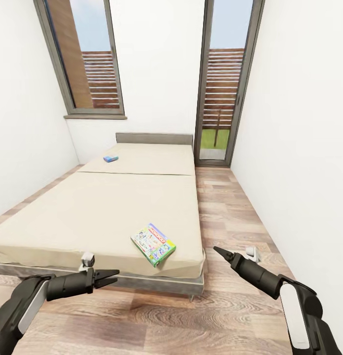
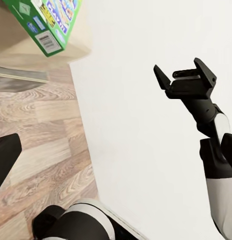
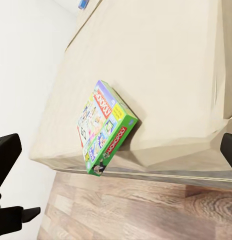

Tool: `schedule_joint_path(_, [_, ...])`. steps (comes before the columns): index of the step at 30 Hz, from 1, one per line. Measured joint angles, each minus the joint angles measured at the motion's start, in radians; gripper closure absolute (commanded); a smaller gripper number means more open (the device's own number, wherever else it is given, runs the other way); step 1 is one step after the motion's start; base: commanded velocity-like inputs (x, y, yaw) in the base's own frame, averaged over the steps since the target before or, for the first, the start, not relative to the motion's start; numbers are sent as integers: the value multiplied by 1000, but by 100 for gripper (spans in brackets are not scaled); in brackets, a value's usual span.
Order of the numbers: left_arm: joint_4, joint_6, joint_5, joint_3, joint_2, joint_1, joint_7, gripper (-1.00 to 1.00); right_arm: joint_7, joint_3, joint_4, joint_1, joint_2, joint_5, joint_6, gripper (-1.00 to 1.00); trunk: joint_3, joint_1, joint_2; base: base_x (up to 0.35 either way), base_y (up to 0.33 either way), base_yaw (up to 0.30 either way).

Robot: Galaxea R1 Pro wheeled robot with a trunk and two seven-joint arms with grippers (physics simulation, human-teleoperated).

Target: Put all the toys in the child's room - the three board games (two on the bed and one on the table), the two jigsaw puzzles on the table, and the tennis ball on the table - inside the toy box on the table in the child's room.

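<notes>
We stand at the foot of the bed (image 1: 92,207) with both arms raised ahead of the base and nothing held. The left gripper (image 1: 108,278) hangs just below the near edge of the mattress with its fingers spread apart; the right gripper (image 1: 222,253) sits off the bed's near right corner, above the wood floor (image 1: 230,207), and its fingers also stand apart, as the right wrist view shows one at each side of the frame. The Monopoly box (image 1: 153,243) lies flat on the mattress close to that near right corner, tilted relative to the edges and close to the rim. The small blue game box (image 1: 111,159) rests well away on the far mattress section, near the headboard (image 1: 154,138). We judge the Monopoly box to be the closer target. Risks: a flat, wide box offers little to pinch from above, so a descending finger may push it off the edge onto the floor; the soft mattress may yield under contact; and the white wall (image 1: 299,123) close on the right limits elbow room for that arm.
</notes>
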Motion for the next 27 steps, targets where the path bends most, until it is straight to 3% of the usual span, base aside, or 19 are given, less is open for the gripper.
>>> schedule_joint_path(11, [1,0,-1,19,-15,0,1,-100,0,0,0,0,0,0,0,-100,0,0,0,0,-9,0])
schedule_joint_path(27, [7,-1,0,38,-38,0,0,-100,1,0,1,0,0,0,0,-100,0,0,0,9,-139,0])
